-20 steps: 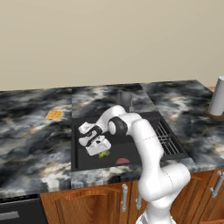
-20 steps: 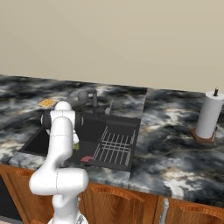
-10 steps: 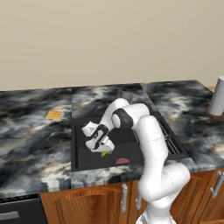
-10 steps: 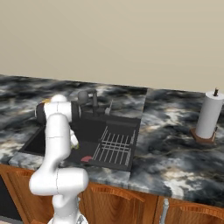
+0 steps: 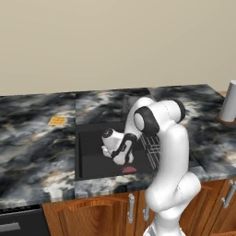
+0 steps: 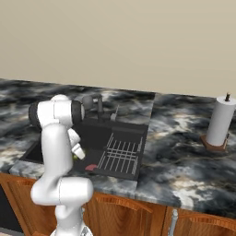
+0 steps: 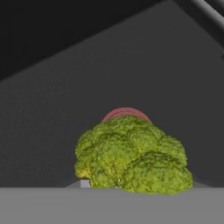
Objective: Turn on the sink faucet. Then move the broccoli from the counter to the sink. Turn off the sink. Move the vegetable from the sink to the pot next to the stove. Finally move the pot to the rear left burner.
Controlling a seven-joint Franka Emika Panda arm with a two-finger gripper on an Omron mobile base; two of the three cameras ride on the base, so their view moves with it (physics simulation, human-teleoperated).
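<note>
My gripper (image 5: 123,157) hangs inside the black sink (image 5: 92,156), shut on the broccoli (image 7: 133,155), a green floret low in the hand view that hides my fingertips. From the right base view a bit of the green broccoli (image 6: 78,155) peeks out beside the hand, above the sink floor (image 6: 99,136). The red drain disc (image 7: 126,113) lies just beyond the floret, near the basin's front (image 5: 129,169). The dark sink faucet (image 6: 99,103) stands at the back rim. The marbled counter (image 5: 32,147) surrounds the basin. The pot and the stove are out of view.
A grey wire rack (image 6: 120,154) fills the right half of the basin. An orange waffle-like square (image 5: 57,120) lies on the counter to the left. A paper towel roll (image 6: 220,122) stands on the counter at the far right. Brown cabinet doors run below.
The hand has shifted to the right across the basin, toward the drain disc, and the broccoli has gone with it. The forearm has swung round above the sink.
</note>
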